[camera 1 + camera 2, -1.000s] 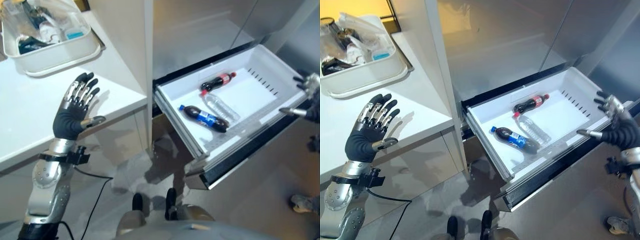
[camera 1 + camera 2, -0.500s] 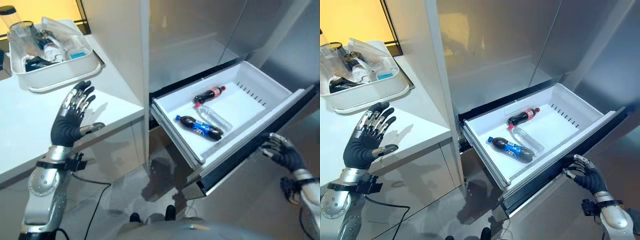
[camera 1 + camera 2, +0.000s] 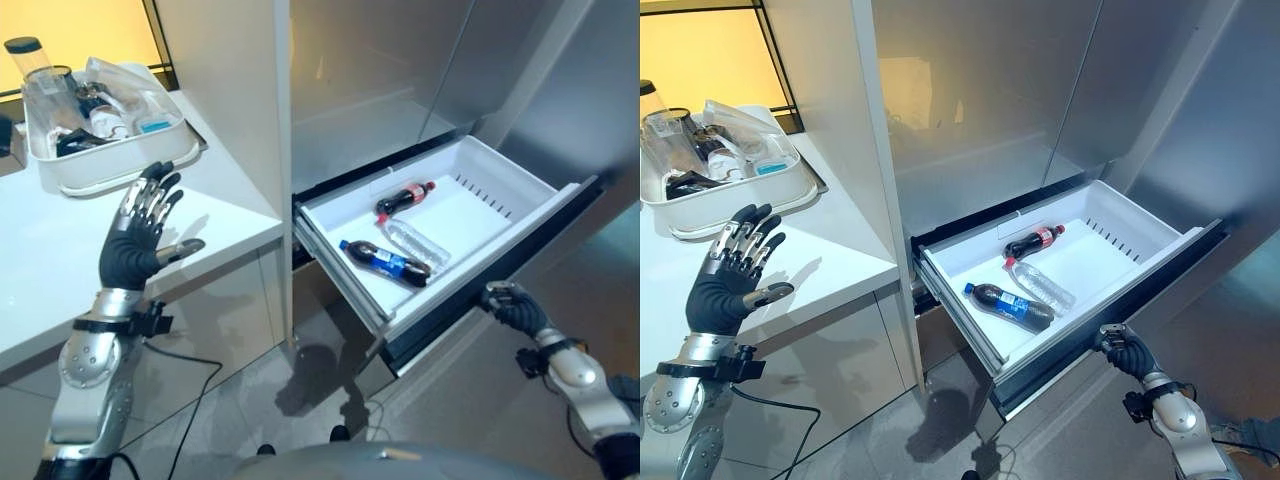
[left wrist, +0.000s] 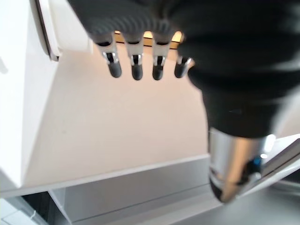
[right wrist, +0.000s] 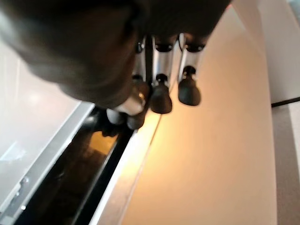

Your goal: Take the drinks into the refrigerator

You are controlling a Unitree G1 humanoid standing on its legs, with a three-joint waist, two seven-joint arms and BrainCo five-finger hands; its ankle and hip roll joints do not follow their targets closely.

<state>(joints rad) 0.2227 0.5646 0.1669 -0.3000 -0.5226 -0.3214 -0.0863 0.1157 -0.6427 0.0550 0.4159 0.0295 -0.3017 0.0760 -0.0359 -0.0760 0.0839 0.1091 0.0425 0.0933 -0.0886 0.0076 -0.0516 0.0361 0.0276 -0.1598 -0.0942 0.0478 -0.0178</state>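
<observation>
Looking down through my left eye, I see the white pulled-out refrigerator drawer [image 3: 520,205] standing open at 3 o'clock of the picture. Three drinks lie flat in it: a dark cola bottle with a red label [image 3: 404,198] toward the back, a clear water bottle [image 3: 417,243] just beside it, and a dark cola bottle with a blue label [image 3: 384,264] nearest the front, touching or almost touching the water bottle. My right hand [image 3: 508,304] sits at 4 o'clock, against the drawer's dark front panel [image 3: 470,305], below the white rim. My left hand [image 3: 140,235] is raised at 9 o'clock over the white countertop [image 3: 60,240], fingers straight and spread, holding nothing. A white plastic tub of mixed kitchen items [image 3: 105,120] stands on the counter at 11 o'clock, well apart from the drawer. A tall white cabinet panel [image 3: 235,90] stands between the counter and the refrigerator.

My right eye shows the same layout, with the grey steel refrigerator doors [image 3: 1040,90] closed above the drawer.

My left wrist view shows my fingers [image 4: 136,65] straight, with the thumb apart, over pale cabinet surfaces.

My right wrist view shows my fingers [image 5: 161,96] bent down at the drawer's edge; I cannot tell whether they grip anything.
</observation>
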